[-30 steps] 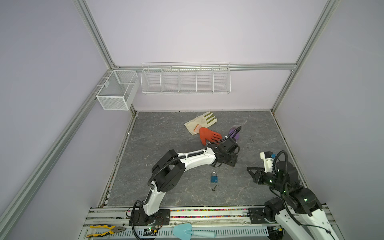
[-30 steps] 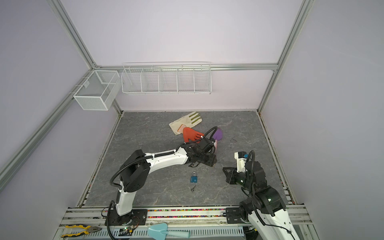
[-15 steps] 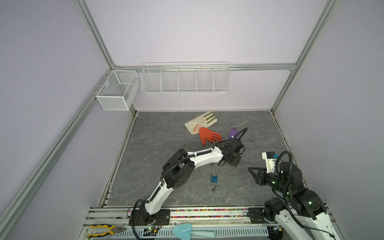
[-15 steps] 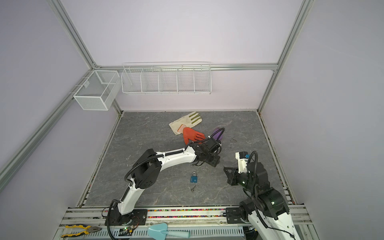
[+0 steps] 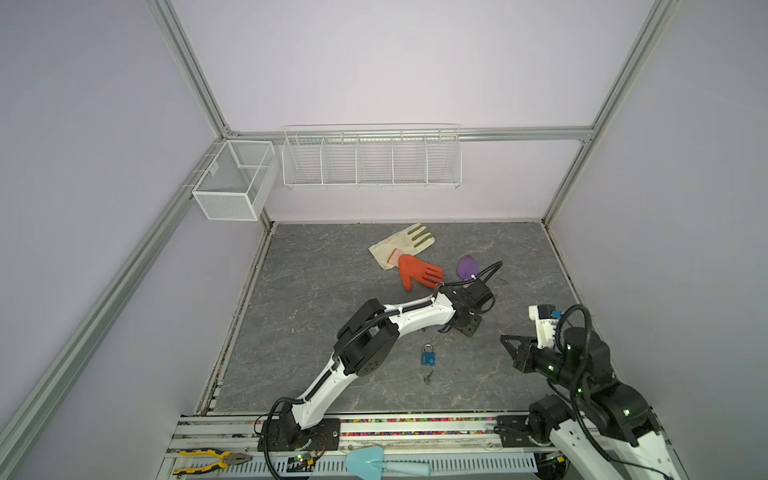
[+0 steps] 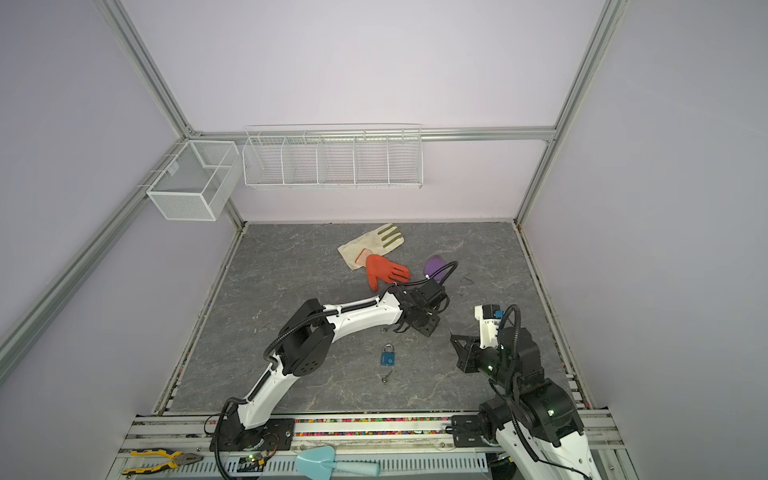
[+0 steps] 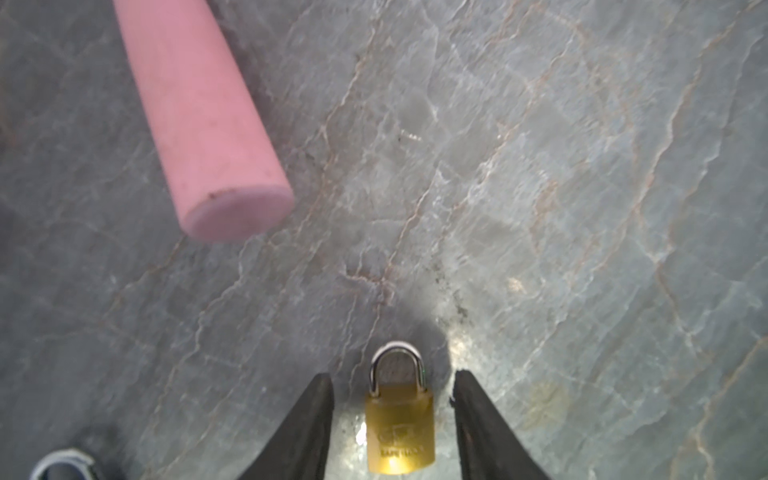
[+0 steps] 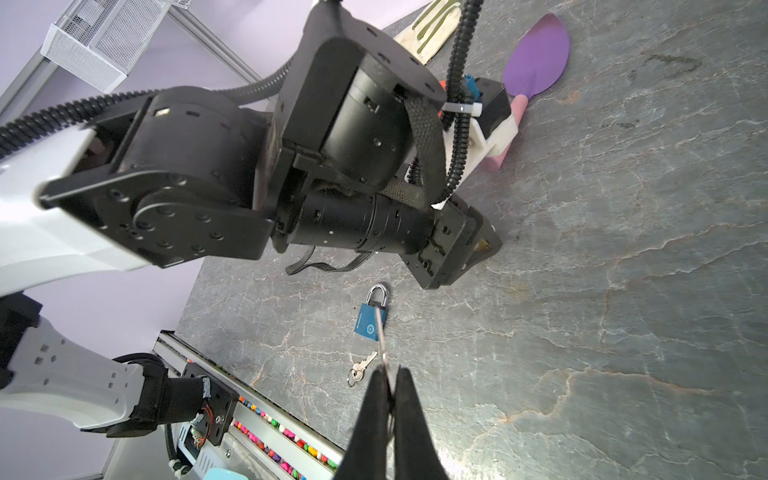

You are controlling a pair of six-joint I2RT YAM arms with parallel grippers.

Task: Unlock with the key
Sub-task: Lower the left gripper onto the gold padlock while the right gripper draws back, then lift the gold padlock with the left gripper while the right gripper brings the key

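Note:
In the left wrist view a small brass padlock (image 7: pixel 400 424) lies flat on the grey stone floor, its shackle pointing away from me. My left gripper (image 7: pixel 392 378) is open, a black finger (image 7: pixel 316 415) on each side of the padlock with a gap to each. In both top views that gripper (image 5: pixel 467 326) (image 6: pixel 424 326) is down at the floor and hides this padlock. My right gripper (image 8: pixel 388 374) (image 5: pixel 509 343) is shut on a silver key (image 8: pixel 380 332), whose blade sticks out past the fingertips. It hovers to the right, apart from the left gripper.
A blue padlock (image 5: pixel 429 356) (image 8: pixel 372 320) and a loose key on a ring (image 5: pixel 428 377) (image 8: pixel 362 365) lie nearer the front. A purple trowel with a pink handle (image 7: pixel 199 116) (image 5: pixel 467 266), an orange glove (image 5: pixel 415 270) and a cream glove (image 5: pixel 401 245) lie behind the left gripper.
The left arm's elbow has swung right, and its gripper has shifted slightly right and towards the front. The right arm has barely moved.

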